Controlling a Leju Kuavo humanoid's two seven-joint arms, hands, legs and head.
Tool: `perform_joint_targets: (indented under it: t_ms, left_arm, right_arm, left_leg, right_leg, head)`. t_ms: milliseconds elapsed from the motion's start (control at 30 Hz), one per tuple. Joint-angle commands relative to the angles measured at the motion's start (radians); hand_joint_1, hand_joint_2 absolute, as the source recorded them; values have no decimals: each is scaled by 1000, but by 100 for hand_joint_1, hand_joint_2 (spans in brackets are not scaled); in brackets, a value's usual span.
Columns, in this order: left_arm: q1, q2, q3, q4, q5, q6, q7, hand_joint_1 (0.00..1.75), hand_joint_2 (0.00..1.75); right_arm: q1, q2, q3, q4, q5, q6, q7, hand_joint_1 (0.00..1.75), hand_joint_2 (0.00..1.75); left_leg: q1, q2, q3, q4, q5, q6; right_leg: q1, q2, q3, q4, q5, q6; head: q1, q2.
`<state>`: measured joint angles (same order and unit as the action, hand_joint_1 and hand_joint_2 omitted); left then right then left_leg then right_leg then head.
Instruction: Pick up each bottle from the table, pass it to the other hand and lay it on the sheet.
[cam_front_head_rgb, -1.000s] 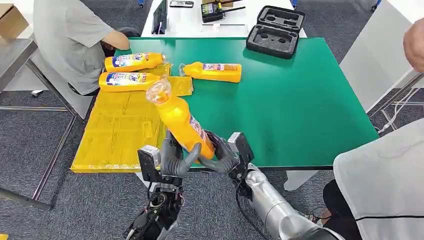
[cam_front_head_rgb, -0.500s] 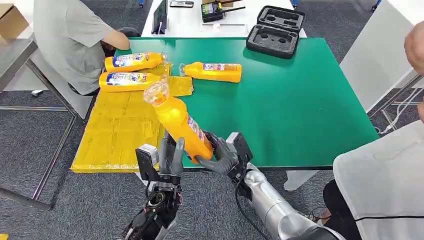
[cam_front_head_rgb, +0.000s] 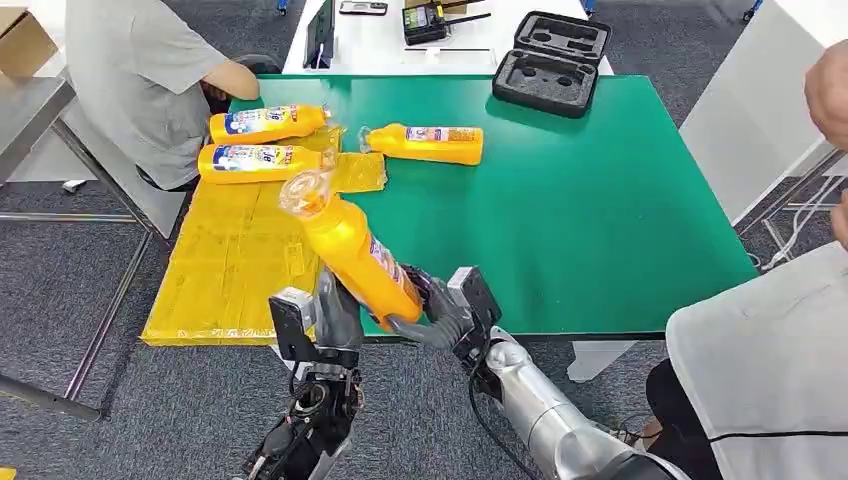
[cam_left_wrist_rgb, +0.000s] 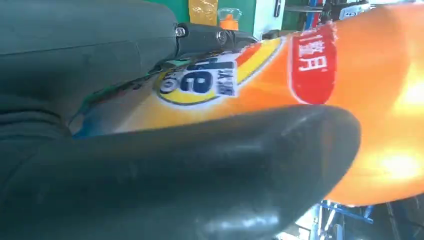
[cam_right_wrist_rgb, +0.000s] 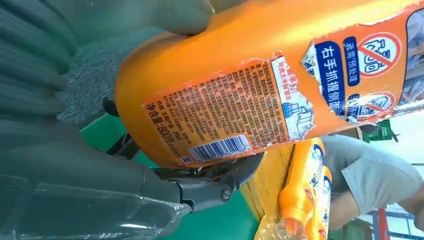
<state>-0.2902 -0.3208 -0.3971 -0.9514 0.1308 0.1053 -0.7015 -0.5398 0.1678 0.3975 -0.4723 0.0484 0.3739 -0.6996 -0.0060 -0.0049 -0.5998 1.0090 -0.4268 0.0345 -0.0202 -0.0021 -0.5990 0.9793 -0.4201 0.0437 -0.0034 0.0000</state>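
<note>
The right hand, with the open left hand close by, clasps the tilted orange bottle at its base, over the green desk's near edge, beside the yellow sheet.

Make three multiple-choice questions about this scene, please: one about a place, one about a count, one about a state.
1. Where does the black case lie?
A. on the green table's far edge
B. on the yellow sheet
C. on the floor

2. How many bottles lie flat near the table's far end?
A. one
B. three
C. five

3. How is the held bottle now?
A. lying on the sheet
B. tilted, between both hands
C. standing upright on the table

Answers:
1. A, the case sits at the table's far side.
2. B, three orange bottles lie there.
3. B, the right hand grips its lower part and the open left hand is beside it.
</note>
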Motion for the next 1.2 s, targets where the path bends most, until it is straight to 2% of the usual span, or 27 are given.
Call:
perform_joint_targets:
  t_ms: [33,233,267,600,633,967,1200]
  left_arm:
    - [-21,-28,21,24,-1,0,3,0,0]
    - [-21,-28,20,18,-12,0,3,0,0]
    - [-18,-28,21,15,-13,-2,3,0,175]
    - [-16,-28,1,4,-33,18,3,0,175]
    - [-13,-28,-7,-1,-39,26,3,0,0]
    - [13,-28,3,-24,-56,20,3,0,0]
    - [-10,-28,-7,-5,-33,26,3,0,0]
  right_arm:
    - [-41,-4,33,48,2,4,1,175,175]
    - [-40,-1,35,50,0,10,1,175,175]
    - [-39,1,35,49,0,11,1,175,175]
    - [-35,3,29,45,-11,8,8,175,175]
    - [-38,1,26,46,-6,-24,15,175,175]
    - [-32,-1,25,49,-4,-38,18,175,175]
    - [-44,7,18,54,-15,-21,34,175,175]
  left_leg:
    - [1,0,2,1,-2,-2]
    - [1,0,3,1,-2,-2]
    - [1,0,2,1,-1,-2]
    - [1,0,2,0,-1,-1]
    - [2,0,3,1,-2,-2]
    - [1,0,3,0,-2,-2]
    - [1,0,3,1,-2,-2]
  right_leg:
    - [1,-1,3,0,-1,-2]
    - [1,0,3,0,-1,-2]
    - [1,0,2,0,-1,-2]
    - [1,0,2,0,-1,-1]
    - [2,0,4,0,-2,-2]
    - [1,0,3,0,-1,-2]
    - [1,0,3,0,-1,-2]
  head:
    - [0,0]
    - [0,0]
    - [0,0]
    - [0,0]
    - [0,0]
    - [0,0]
    - [0,0]
